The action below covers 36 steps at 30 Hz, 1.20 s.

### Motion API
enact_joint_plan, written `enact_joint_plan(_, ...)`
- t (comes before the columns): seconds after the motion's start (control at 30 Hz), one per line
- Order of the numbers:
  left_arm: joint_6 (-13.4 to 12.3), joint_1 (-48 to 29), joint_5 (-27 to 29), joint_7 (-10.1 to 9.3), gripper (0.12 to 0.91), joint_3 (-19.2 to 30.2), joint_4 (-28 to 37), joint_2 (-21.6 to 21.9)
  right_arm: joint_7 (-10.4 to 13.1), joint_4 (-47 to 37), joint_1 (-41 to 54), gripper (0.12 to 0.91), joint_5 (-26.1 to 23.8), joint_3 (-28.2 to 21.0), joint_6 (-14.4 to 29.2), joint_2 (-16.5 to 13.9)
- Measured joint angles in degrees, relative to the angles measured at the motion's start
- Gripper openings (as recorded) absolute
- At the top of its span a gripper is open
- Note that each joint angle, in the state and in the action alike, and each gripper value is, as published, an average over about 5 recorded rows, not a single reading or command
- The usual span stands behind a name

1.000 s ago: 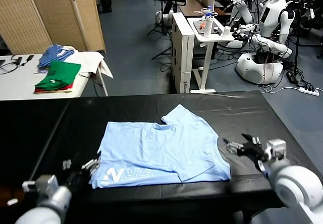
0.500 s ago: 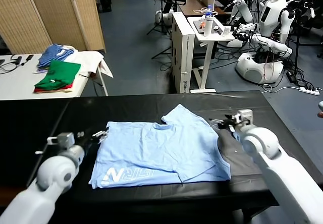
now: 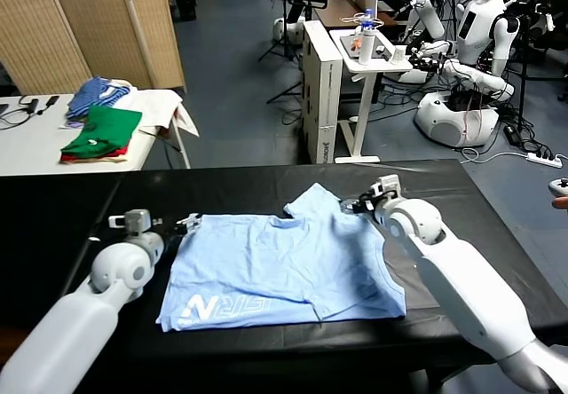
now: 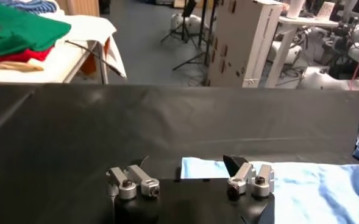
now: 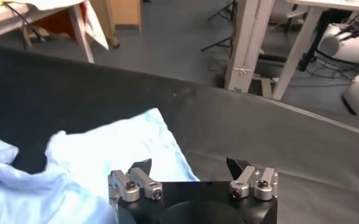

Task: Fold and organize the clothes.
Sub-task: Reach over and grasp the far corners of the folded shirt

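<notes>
Reaching for the far corners of the T-shirt [image 3: 284,265], both arms are working at once. The shirt is lying flat on the black table [image 3: 231,185], lettering at the near left hem, one sleeve sticking out toward the far right.

The left gripper [image 3: 188,224] is sitting at the shirt's far left corner, jaws spread wide, holding nothing; in the left wrist view the gripper [image 4: 191,179] is straddling the corner of the blue cloth, one finger over fabric and the other over bare table. The right gripper [image 3: 357,206] is hovering at the far right sleeve, jaws also wide and empty; in the right wrist view the gripper [image 5: 191,173] is lined up over the sleeve's outer edge, cloth under one finger only.

Judging the step as grasp approach for a fold (nothing pinched yet). To do it well, each gripper is needing to drop until the lower finger is sliding under a single cloth edge, then close on the top layer near the corner, not mid-panel. Both pinches should be landing level with each other so the fold line is running straight. Risk: the right sleeve is already looking a bit rumpled, so a shallow bite may slip or drag the shirt sideways.

The green and red garments [image 3: 102,135] on the side table [image 3: 27,145] are staying out of this.
</notes>
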Motion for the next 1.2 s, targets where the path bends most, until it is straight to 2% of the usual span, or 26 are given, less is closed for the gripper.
enact_joint_plan(0.23,0.0,-0.9,0.0,0.46,0.907,0.4,1.5,-0.9,-0.6,-3.6,1.1,0.891,-1.0,-0.6,0.6,1.6)
enact_joint_plan(0.53,-0.2,-1.3,0.3,1.10,0.892,0.5,3.1,-1.3,-1.7,-5.7,1.5,0.723,-1.9,-0.9,1.2,2.9)
enact_joint_plan(0.63,-0.3,-1.2,0.4,1.46,0.787,0.5,3.5,-1.6,-1.9,-6.0,1.6,0.608,-2.1,-1.0,1.2,3.1)
enact_joint_plan(0.8,-0.5,-0.8,0.4,1.74,0.471,0.5,3.7,-1.8,-2.1,-5.9,1.4,0.346,-2.1,-0.9,2.0,3.0)
enact_joint_plan(0.93,-0.5,-0.6,0.4,1.78,0.263,0.4,3.7,-1.8,-1.9,-5.8,0.8,0.172,-2.1,-0.2,4.1,2.8)
enact_joint_plan(1.0,-0.5,-0.6,0.4,1.81,0.211,0.4,3.7,-1.8,-1.9,-5.4,0.3,0.144,-1.9,0.3,5.7,2.6)
enact_joint_plan(1.2,-1.5,-1.1,1.1,1.83,0.151,0.3,3.5,-1.9,-1.8,-3.5,-1.5,0.139,-0.4,2.3,9.5,1.6)
